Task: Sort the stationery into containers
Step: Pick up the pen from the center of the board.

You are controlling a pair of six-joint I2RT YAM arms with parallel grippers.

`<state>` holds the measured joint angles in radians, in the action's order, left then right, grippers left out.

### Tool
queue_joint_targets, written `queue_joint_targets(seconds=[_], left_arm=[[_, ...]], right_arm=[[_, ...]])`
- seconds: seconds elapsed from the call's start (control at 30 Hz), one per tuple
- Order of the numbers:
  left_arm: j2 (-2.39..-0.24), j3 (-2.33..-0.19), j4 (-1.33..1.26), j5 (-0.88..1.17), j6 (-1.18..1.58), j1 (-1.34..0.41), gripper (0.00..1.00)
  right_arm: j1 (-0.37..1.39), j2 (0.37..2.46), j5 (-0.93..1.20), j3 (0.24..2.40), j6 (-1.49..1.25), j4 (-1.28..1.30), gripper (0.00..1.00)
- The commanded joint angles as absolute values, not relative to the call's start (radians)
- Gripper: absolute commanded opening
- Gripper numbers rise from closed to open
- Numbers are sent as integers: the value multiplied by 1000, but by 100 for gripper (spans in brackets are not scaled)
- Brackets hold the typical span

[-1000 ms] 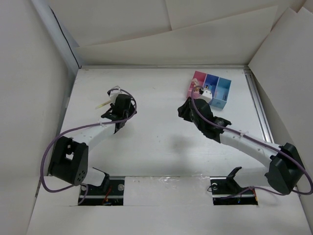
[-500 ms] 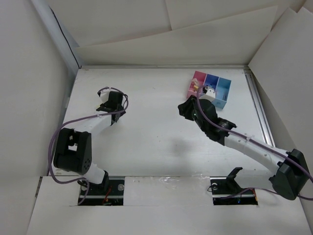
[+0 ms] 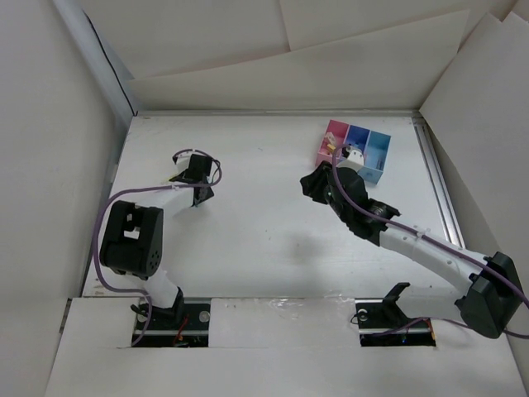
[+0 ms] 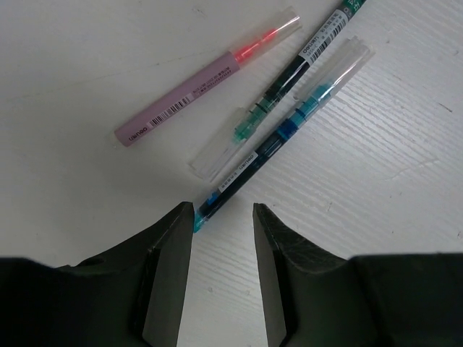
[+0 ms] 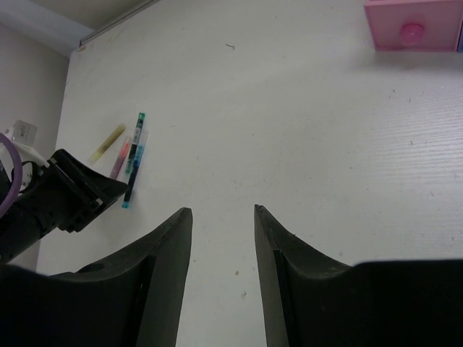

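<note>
Three pens lie side by side on the white table in the left wrist view: a pink pen (image 4: 189, 99), a green pen (image 4: 283, 85) and a blue pen (image 4: 278, 141). My left gripper (image 4: 223, 211) hangs low just short of them, open, with bare table between its fingers. The blue pen's near tip lies beside the left fingertip. A yellow pen (image 5: 107, 143) lies beyond the others. The containers (image 3: 354, 147) stand at the back right: pink (image 3: 334, 132), dark blue (image 3: 358, 136), light blue (image 3: 378, 149). My right gripper (image 5: 223, 211) is open and holds nothing, near the pink bin (image 5: 416, 25).
In the top view the left arm's head (image 3: 195, 169) hides the pens. Small items lie in the pink bin (image 3: 331, 147). White card walls enclose the table. A metal rail (image 3: 438, 186) runs along its right edge.
My left arm has swung out and its gripper has moved back and left, down over the pens, jaws narrowing slightly. The right arm stretched a little, then held still.
</note>
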<state>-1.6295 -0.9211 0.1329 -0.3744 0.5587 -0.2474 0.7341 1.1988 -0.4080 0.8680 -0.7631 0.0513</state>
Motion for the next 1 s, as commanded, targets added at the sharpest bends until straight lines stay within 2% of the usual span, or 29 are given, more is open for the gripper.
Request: queue_joint_targets(seconds=[0.0, 0.33, 0.5, 0.97], left_arm=[[-1655, -968, 144, -388, 540, -249, 35], [-1698, -1002, 166, -397, 540, -249, 33], [-1698, -1002, 166, -388, 540, -249, 26], [-1707, -974, 144, -359, 531, -293, 22]], right_arm=[[733, 1177, -400, 862, -752, 5, 46], [733, 1167, -400, 862, -752, 5, 46], [733, 1158, -400, 862, -752, 5, 47], [733, 1149, -400, 862, -752, 5, 47]])
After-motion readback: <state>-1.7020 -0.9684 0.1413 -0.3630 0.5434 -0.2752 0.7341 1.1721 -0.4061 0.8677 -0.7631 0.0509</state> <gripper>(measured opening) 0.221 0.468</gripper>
